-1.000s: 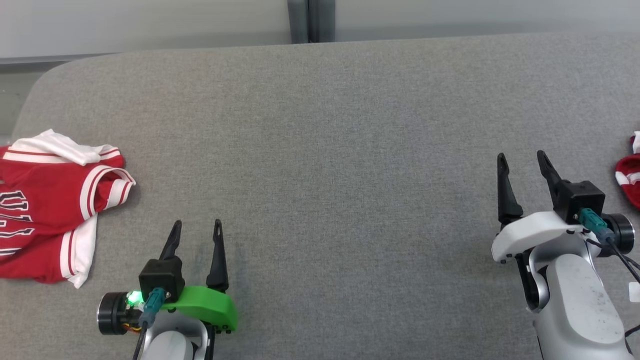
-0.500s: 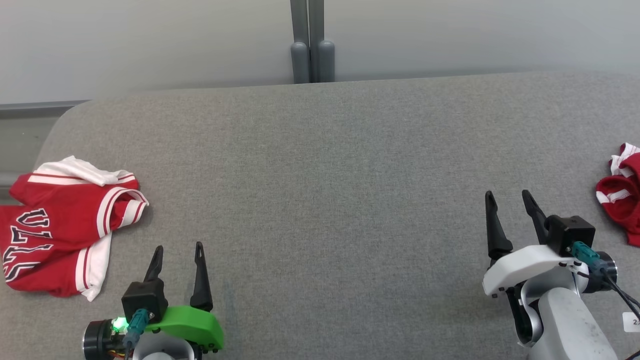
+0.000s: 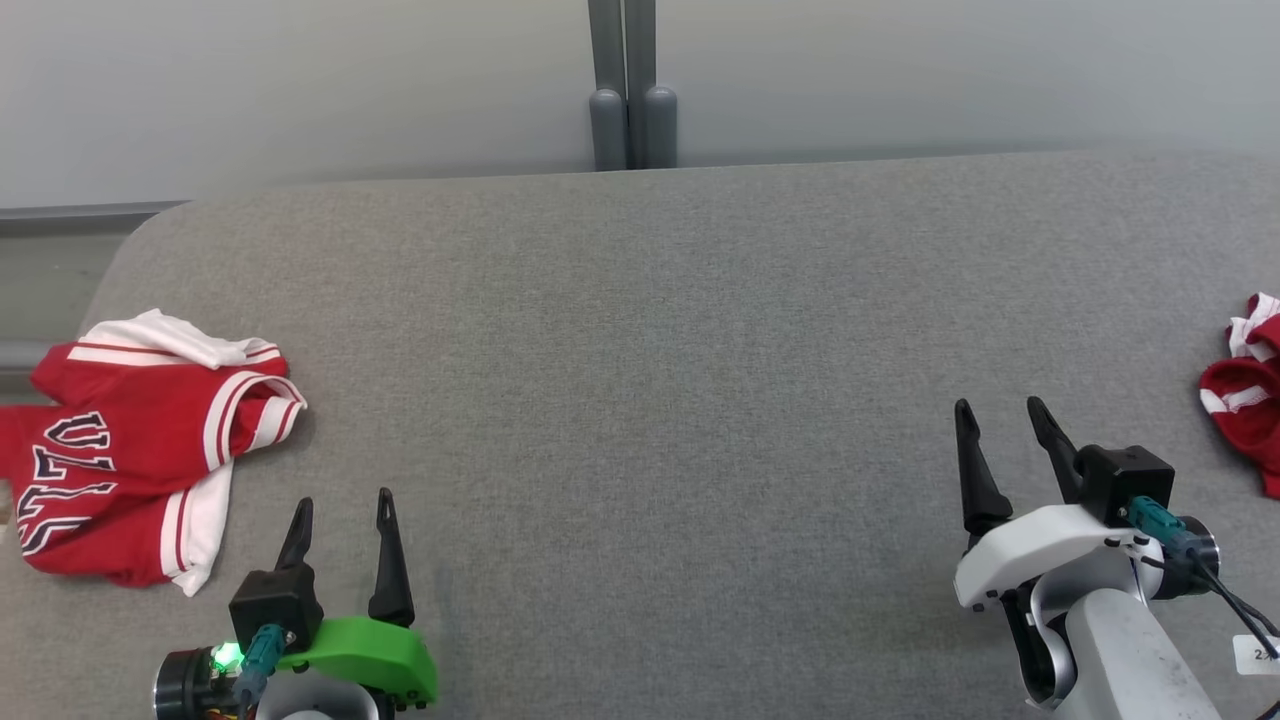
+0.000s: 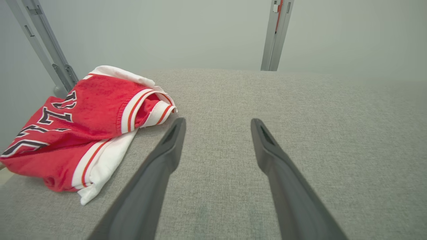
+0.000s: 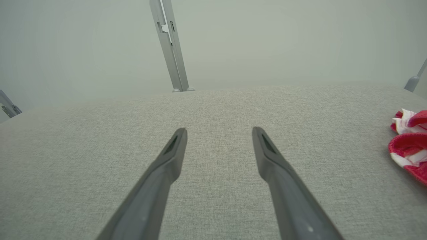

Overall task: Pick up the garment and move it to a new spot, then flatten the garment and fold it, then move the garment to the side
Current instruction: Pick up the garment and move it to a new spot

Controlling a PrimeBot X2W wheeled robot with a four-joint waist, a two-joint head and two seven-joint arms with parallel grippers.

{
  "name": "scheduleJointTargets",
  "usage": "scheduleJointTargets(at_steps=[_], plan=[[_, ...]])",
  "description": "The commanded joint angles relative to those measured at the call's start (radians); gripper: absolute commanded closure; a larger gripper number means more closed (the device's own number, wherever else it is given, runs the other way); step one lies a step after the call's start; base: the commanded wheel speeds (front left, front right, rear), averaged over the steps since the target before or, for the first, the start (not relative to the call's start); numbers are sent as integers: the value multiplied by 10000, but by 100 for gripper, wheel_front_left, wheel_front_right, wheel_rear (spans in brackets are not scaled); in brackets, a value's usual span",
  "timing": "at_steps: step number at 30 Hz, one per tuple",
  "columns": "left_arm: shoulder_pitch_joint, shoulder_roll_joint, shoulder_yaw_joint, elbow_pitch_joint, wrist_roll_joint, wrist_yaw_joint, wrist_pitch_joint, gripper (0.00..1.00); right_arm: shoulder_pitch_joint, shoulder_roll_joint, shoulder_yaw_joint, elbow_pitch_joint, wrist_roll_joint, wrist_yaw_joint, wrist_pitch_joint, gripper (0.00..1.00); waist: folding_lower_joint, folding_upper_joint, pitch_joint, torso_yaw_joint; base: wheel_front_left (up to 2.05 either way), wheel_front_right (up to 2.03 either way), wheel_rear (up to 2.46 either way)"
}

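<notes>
1. We are holding the left gripper [image 3: 343,500] over the near left of the grey padded table [image 3: 640,330]. Its two dark fingers are standing wide apart and are gripping nothing.
2. We are keeping the right gripper [image 3: 998,405] at the near right, its fingers likewise spread wide and holding nothing.
3. A folded red jersey [image 3: 130,450] with white trim and dark lettering is lying at the table's left edge, just left of the left gripper and not touching it.
4. A crumpled red garment [image 3: 1245,420] is lying at the right edge, apart from the right gripper, partly cut off by the picture's edge.
5. A grey post [image 3: 632,100] is standing behind the far edge, against a pale wall [image 3: 300,90]. Nothing is lying on the cloth between the grippers and either garment.
6. Against a second ago, the head camera is looking higher: more wall and post are showing, and the table's far edge is sitting lower in the picture.
7. Both grippers are now sitting nearer to us in the head view, their spread unchanged. Both garments are keeping their shape.
</notes>
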State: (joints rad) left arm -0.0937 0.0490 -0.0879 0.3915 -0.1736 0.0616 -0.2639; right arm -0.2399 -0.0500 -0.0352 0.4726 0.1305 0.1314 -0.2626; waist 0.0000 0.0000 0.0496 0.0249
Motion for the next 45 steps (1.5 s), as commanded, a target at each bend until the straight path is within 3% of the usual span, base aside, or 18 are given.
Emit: scheduleJointTargets(at_steps=[1, 20, 28, 37, 45], plan=[[-103, 33, 52, -15, 6, 68, -5, 0, 17, -17, 39, -2, 129, -15, -28, 0, 0, 0, 58, 187, 0, 0, 0], [246, 35, 852, 210, 139, 29, -5, 0, 402, -19, 866, 175, 500, -15, -28, 0, 0, 0, -117, 3494, 0, 0, 0], [432, 32, 1313, 212, 260, -83, -5, 0, 507, -24, 981, 189, 587, -15, -28, 0, 0, 0, -223, 4580, 0, 0, 0], [452, 31, 1528, 123, 134, -102, -3, 0, 349, -25, 1098, 240, 549, -15, -30, 0, 0, 0, -105, 4961, 0, 0, 0], [37, 29, 1442, 319, -302, -206, -5, 0, -27, -31, 1190, 185, 253, -15, -28, 0, 0, 0, 443, 4362, 0, 0, 0]])
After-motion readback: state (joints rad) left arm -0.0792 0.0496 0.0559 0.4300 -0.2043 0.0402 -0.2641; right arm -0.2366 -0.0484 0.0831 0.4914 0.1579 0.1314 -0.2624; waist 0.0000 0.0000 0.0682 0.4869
